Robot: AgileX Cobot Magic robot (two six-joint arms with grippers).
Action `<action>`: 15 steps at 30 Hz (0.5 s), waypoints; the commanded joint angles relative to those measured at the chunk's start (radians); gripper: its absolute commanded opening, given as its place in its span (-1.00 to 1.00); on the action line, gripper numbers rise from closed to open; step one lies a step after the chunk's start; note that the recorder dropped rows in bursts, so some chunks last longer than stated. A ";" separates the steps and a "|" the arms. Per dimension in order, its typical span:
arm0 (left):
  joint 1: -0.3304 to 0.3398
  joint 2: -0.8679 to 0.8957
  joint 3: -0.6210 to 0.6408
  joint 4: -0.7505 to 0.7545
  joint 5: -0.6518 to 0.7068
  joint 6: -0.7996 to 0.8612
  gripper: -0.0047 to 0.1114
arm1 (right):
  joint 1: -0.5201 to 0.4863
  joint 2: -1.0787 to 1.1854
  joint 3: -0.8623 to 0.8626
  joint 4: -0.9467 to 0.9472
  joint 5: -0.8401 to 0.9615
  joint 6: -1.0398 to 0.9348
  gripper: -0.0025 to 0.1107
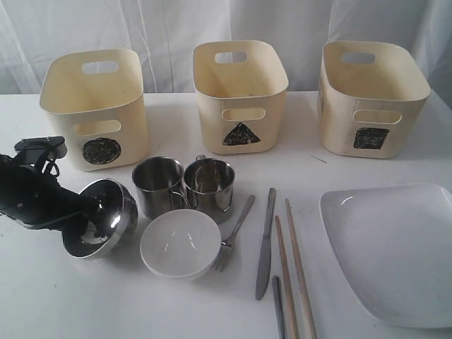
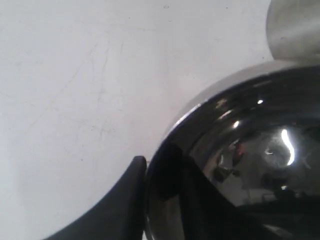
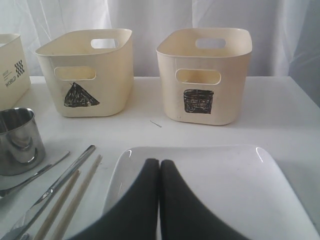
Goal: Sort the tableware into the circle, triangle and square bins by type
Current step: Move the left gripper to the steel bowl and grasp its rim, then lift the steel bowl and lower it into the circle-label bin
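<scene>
My left gripper is closing on the rim of the steel bowl, which is tipped up on its edge at the left. In the left wrist view one finger is outside the rim and the other inside the steel bowl. Two steel mugs stand behind the white bowl. Fork, knife and chopsticks lie mid-table. My right gripper hangs shut and empty over the white plate; the exterior view does not show it.
Three cream bins stand along the back: circle, triangle, square. The white plate lies at the front right. A white curtain hangs behind the table. One mug shows close to the tilted bowl.
</scene>
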 commanded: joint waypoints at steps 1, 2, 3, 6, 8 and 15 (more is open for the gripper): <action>0.000 0.008 0.016 0.026 0.078 0.007 -0.92 | 0.003 -0.003 0.005 0.001 -0.010 -0.001 -0.96; 0.000 0.001 0.016 0.028 0.085 0.007 -0.92 | 0.003 -0.003 0.005 0.001 -0.010 -0.001 -0.96; 0.000 -0.022 0.016 0.028 0.093 0.007 -0.92 | 0.003 -0.003 0.005 0.001 -0.010 -0.001 -0.96; 0.000 -0.106 0.016 0.043 0.116 0.007 -0.92 | 0.003 -0.003 0.005 0.001 -0.010 -0.001 -0.96; 0.000 -0.153 0.016 0.050 0.135 0.007 -0.92 | 0.003 -0.003 0.005 0.001 -0.010 -0.001 -0.96; 0.000 -0.183 0.016 0.055 0.190 0.007 -0.92 | 0.003 -0.003 0.005 0.001 -0.010 -0.001 -0.96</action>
